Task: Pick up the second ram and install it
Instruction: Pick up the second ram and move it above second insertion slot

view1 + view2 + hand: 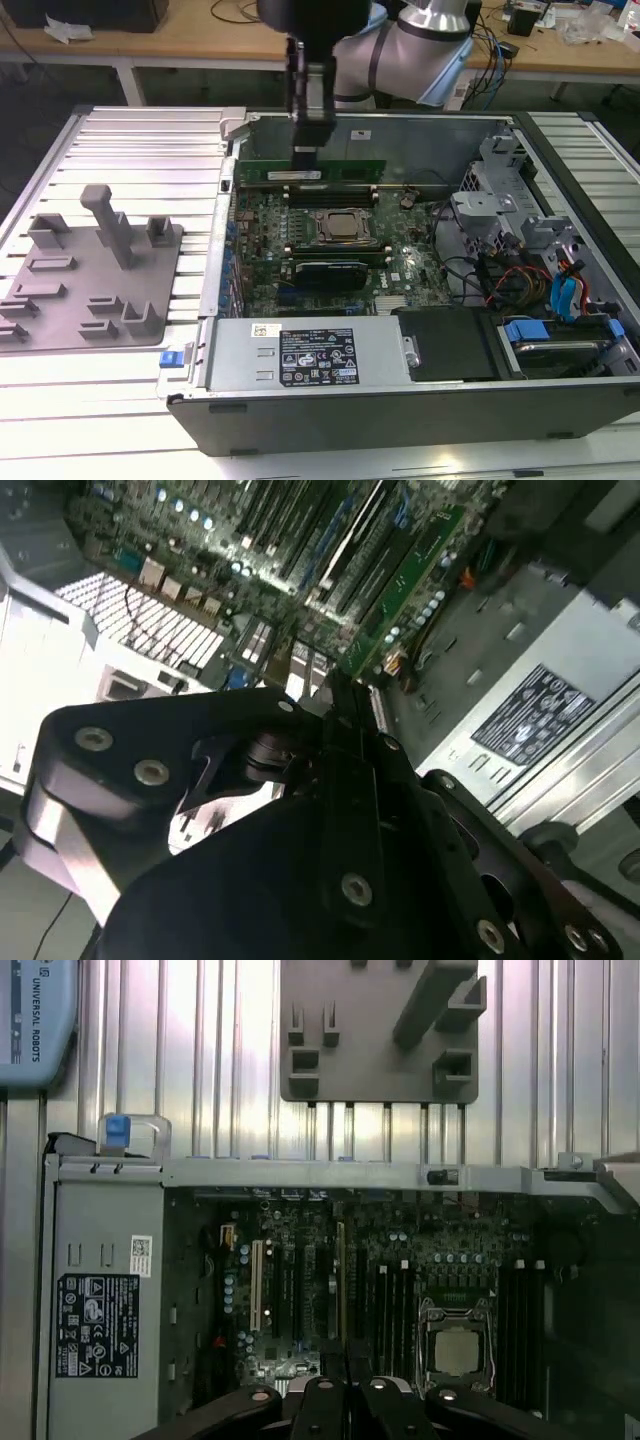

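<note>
The arm [428, 35] points straight down, its tool [306, 152] clamped on the second ram [348, 171].

A table [130, 150] of ribbed bare metal, bright and reflective, carries a matt grey plastic fixture plate [80, 275] and an open computer case [420, 128] of dull grey sheet metal. Inside the case, the power supply [235, 360] is smooth bare metal with a glossy black label. The motherboard [405, 275] is green circuit board with a faint sheen, and the second ram [350, 170] is the same green board. The hand [306, 152] looks matt black, with bright metal screws in the second wrist view. The arm [430, 30] is smooth, glossy silver. Behind stands a pale wooden table [200, 35].
</note>
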You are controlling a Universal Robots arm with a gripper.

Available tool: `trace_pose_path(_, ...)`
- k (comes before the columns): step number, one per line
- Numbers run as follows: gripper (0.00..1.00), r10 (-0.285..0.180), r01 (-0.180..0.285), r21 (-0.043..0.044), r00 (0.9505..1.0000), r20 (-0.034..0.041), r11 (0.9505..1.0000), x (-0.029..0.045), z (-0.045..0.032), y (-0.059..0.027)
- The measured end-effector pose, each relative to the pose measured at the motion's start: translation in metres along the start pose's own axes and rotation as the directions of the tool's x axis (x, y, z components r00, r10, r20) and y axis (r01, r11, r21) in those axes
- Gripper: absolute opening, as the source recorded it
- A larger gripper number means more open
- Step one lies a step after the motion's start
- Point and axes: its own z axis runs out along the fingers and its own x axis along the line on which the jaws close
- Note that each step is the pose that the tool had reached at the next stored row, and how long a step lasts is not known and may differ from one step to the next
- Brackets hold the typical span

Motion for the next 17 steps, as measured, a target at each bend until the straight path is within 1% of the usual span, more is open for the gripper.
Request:
trace_pose_path(1,0.09,0.0,0.0,-0.0002,1.0,0.0,1.0,-0.0004,-0.0001,-0.0094)
trace_pose_path(2,0.09,0.0,0.0,-0.0002,1.0,-0.0001,1.0,-0.0028,0.0002,-0.013)
trace_pose_path(4,0.09,0.0,0.0,-0.0001,1.0,0.0003,1.0,-0.0078,0.001,-0.0165)
trace_pose_path(6,0.09,0.0,0.0,-0.0001,1.0,0.0018,1.0,-0.0219,0.0031,-0.0219)
trace_pose_path(10,0.09,0.0,0.0,-0.0001,1.0,0.0023,1.0,-0.0323,0.0049,-0.0263)
trace_pose_path(12,0.09,0.0,0.0,-0.0001,1.0,0.0024,1.0,-0.0389,0.0063,-0.0298)
trace_pose_path(14,0.09,0.0,0.0,-0.0001,1.0,0.0025,1.0,-0.0431,0.0072,-0.0322)
trace_pose_path(16,0.09,0.0,0.0,-0.0001,1.0,0.0024,1.0,-0.0501,0.0089,-0.0362)
trace_pose_path(17,0.09,0.0,0.0,0.0,1.0,0.0025,1.0,-0.0542,0.0113,-0.0385)
